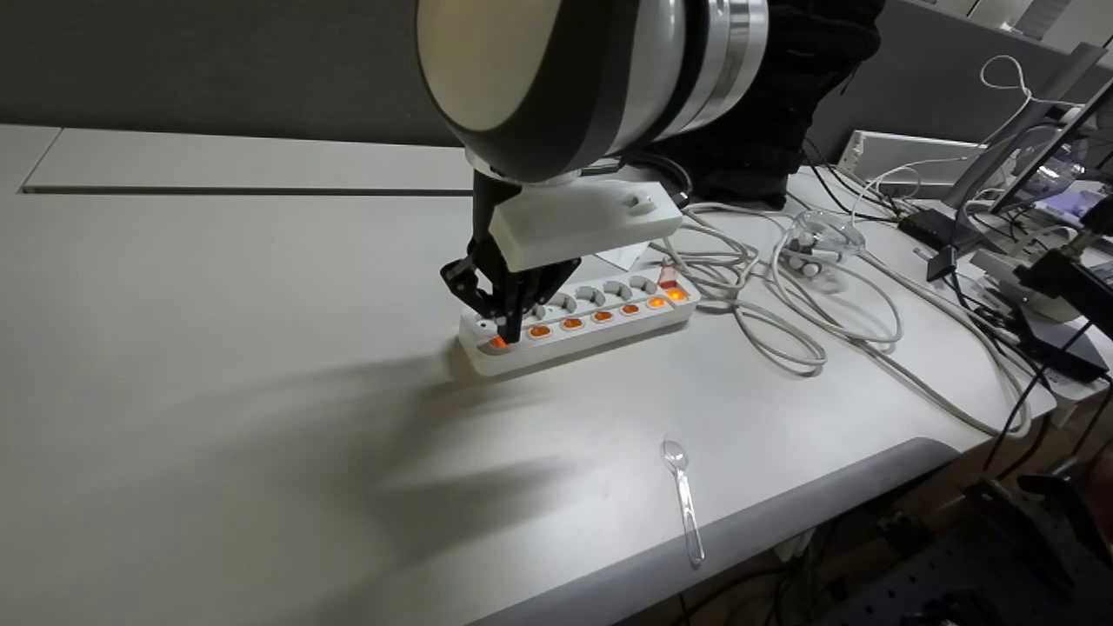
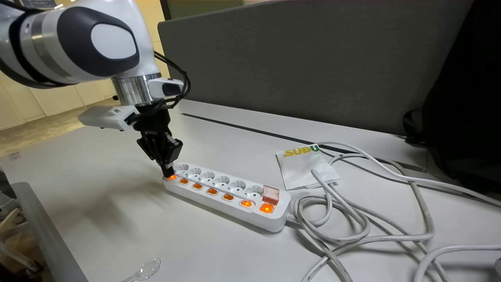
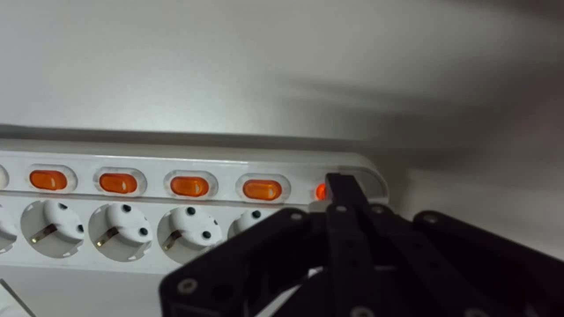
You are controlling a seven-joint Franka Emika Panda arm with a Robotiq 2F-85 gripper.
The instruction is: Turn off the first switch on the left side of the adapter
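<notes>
The adapter is a long white power strip (image 1: pixel 583 346) with a row of sockets and orange switches; it also shows in an exterior view (image 2: pixel 219 206) and the wrist view (image 3: pixel 176 158). Its end switch (image 2: pixel 172 177) glows red-orange and is partly hidden by my fingertips in the wrist view (image 3: pixel 321 192). At the cable end a switch (image 2: pixel 246 203) and the square main switch (image 2: pixel 267 208) glow. The switches between look unlit. My black gripper (image 3: pixel 346 182) is shut and empty, pointing down with its tips at the end switch. I cannot tell whether they press it.
A clear plastic spoon (image 1: pixel 683 496) lies near the table's front edge. Grey cables (image 2: pixel 391 238) coil beyond the strip's cable end. A white paper bag (image 2: pixel 299 168) lies behind the strip. A black bag (image 1: pixel 739 122) and a grey partition (image 2: pixel 293 66) stand at the back.
</notes>
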